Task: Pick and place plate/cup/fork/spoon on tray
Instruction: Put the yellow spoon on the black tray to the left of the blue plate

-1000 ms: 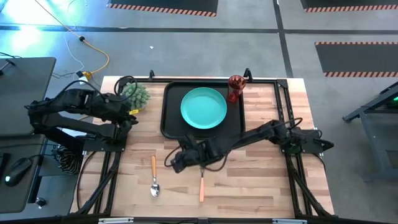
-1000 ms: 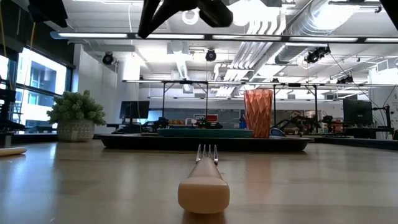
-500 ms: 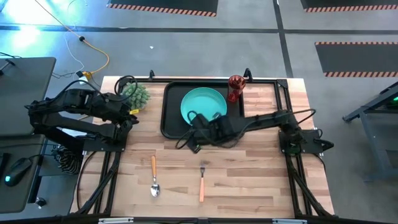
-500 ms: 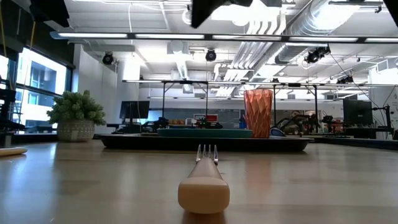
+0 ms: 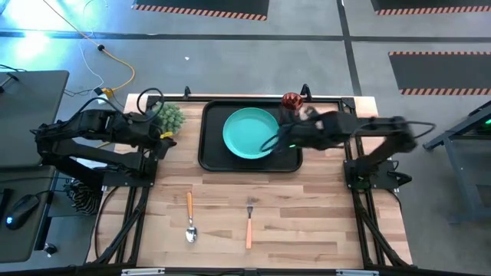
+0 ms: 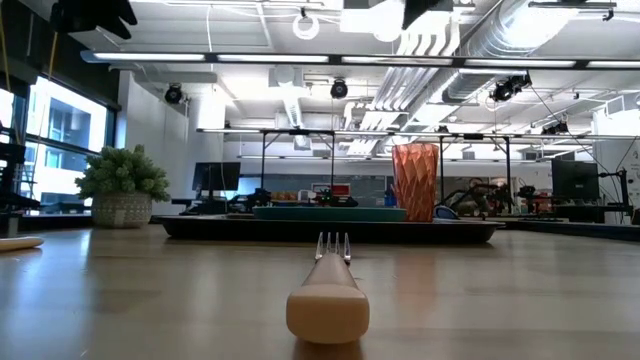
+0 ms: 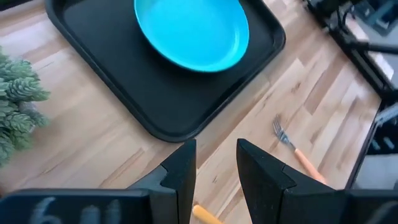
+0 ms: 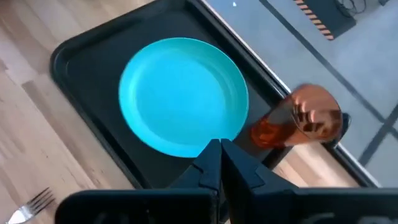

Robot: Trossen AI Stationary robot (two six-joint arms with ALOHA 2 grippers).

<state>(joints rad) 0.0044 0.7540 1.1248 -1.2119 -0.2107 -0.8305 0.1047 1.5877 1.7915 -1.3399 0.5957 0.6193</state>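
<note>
The turquoise plate (image 5: pixel 251 133) lies in the black tray (image 5: pixel 212 146), and the dark-red cup (image 5: pixel 291 100) stands upright in the tray's far right corner. The fork (image 5: pixel 248 224) and the spoon (image 5: pixel 190 218) lie flat on the bare wood near the front edge. My right gripper (image 5: pixel 278 140) hangs shut and empty above the tray's right part, between plate and cup; its wrist view shows its shut fingers (image 8: pixel 221 155) over the plate (image 8: pixel 183 93) beside the cup (image 8: pixel 298 121). My left gripper (image 7: pixel 216 165) waits open and empty high over the table's left side.
A small potted plant (image 5: pixel 168 116) stands just left of the tray, under my left arm. Bare wood lies between the tray's near rim and the cutlery. A black metal frame (image 5: pixel 349 115) borders the table's right side.
My right gripper has risen from well above the table near the fork and swung toward the far right, now over the tray's right part next to the cup. It has rolled on the way and stayed shut. The tableware has not moved.
</note>
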